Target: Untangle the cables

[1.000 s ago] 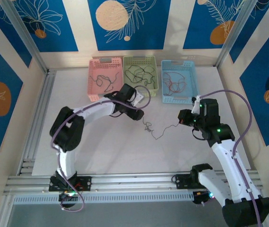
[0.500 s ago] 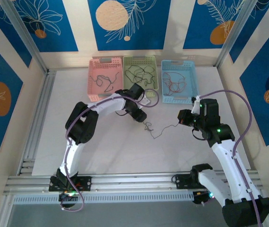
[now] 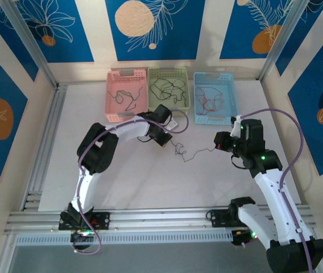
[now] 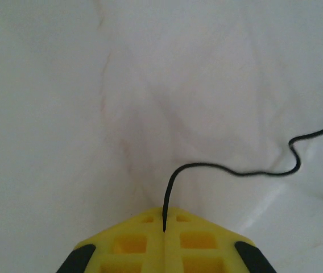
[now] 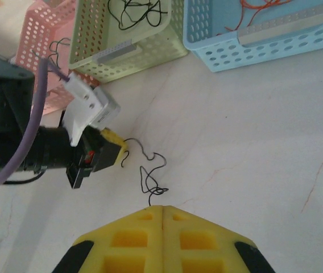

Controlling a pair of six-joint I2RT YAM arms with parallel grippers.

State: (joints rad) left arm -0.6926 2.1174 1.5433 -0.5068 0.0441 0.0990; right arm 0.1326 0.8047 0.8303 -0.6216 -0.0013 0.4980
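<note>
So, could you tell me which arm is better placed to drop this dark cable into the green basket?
Left, probably: the left end effector, shut on one end of the cable, sits just in front of the green basket. The right end effector holds the other end, nearer the blue basket.

- Cream walls (image 3: 208,34) carry blue panels (image 3: 65,23) printed with white leaves and orange discs.
- A white tabletop (image 3: 139,182) lies evenly lit.
- Aluminium rails (image 3: 150,219) edge its near side.
</note>
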